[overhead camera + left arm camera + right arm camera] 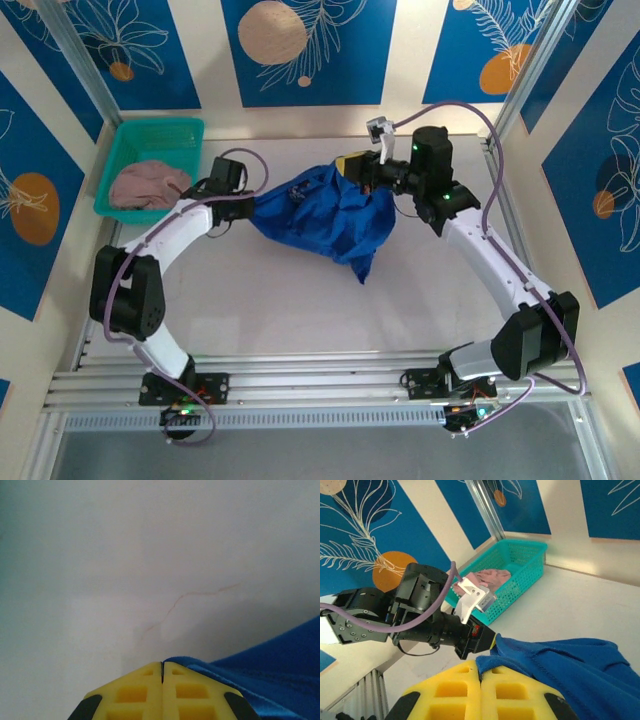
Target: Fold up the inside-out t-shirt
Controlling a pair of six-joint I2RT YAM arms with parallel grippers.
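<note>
Two arms (175, 222) (490, 262), one t-shirt (320, 215), one basket (160, 126), perhaps one garment (148, 185).

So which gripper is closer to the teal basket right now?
Left. The left gripper holds the t-shirt by its edge near the teal basket. The right gripper holds the shirt's opposite side, farther from the basket.

- No text, label, brand, number or sign can be read in any view.
- The blue wall panels (350, 60) bear drawn white leaves and orange discs, not lettering.
- The inside-out t-shirt (320, 215) shows blue cloth, with no legible print.
</note>
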